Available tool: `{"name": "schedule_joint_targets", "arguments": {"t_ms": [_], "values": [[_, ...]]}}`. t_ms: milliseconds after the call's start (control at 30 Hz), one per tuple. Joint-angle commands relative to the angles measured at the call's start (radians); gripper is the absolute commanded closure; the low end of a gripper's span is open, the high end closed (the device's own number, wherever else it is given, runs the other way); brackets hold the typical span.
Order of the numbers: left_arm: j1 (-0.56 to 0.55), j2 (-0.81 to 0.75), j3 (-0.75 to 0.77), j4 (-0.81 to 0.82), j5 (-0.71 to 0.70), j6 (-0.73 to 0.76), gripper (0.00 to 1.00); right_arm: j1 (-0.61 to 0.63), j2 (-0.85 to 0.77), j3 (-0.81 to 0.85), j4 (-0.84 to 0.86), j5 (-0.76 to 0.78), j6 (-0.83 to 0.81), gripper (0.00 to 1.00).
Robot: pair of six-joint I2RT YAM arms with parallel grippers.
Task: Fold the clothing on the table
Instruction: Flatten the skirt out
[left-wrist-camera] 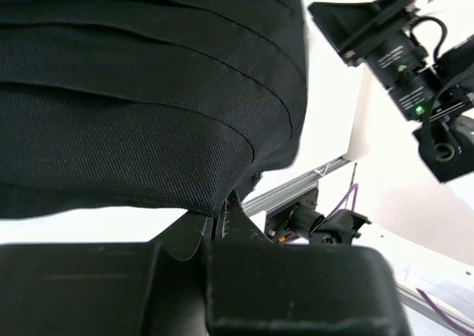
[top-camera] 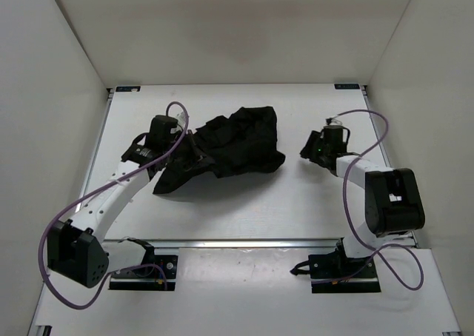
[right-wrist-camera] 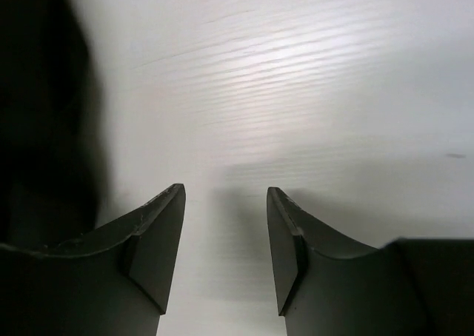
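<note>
The black clothing lies crumpled on the white table, left of centre, with pleat-like creases that show in the left wrist view. My left gripper is at the garment's left side. Its jaws are shut on an edge of the fabric, which drapes up over the fingertips. My right gripper hovers over bare table a short way right of the clothing. It is open, with nothing between its fingers and only white surface below. A dark blur at the left edge of the right wrist view may be the garment.
A metal rail runs along the table's near edge, with both arm bases on its near side. White walls close in the left, right and far sides. The right arm's wrist camera shows in the left wrist view, beyond the clothing.
</note>
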Motion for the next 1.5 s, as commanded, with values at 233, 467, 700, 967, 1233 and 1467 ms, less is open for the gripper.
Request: {"name": "schedule_joint_targets", "arguments": {"t_ms": [233,467,700,967,1233,1467], "values": [[-0.019,-0.033,-0.028,-0.028,0.061,0.046,1.0,0.053,-0.054,-0.023,0.046,-0.062,-0.078,0.47],[0.001,-0.037,-0.049,-0.022,0.07,0.049,1.0,0.226,-0.219,-0.063,0.015,-0.17,-0.205,0.4],[0.021,-0.051,-0.026,-0.019,0.089,0.05,1.0,0.344,-0.23,-0.107,-0.028,-0.144,-0.319,0.37],[0.024,-0.065,0.017,-0.01,0.105,0.032,1.0,0.387,-0.163,-0.103,-0.065,-0.045,-0.394,0.37],[0.035,-0.083,0.052,-0.07,0.127,0.053,1.0,0.404,-0.019,-0.018,0.0,0.086,-0.415,0.37],[0.081,-0.125,0.044,-0.2,0.116,0.112,1.0,0.309,0.048,0.061,0.081,0.16,-0.322,0.39]]}}
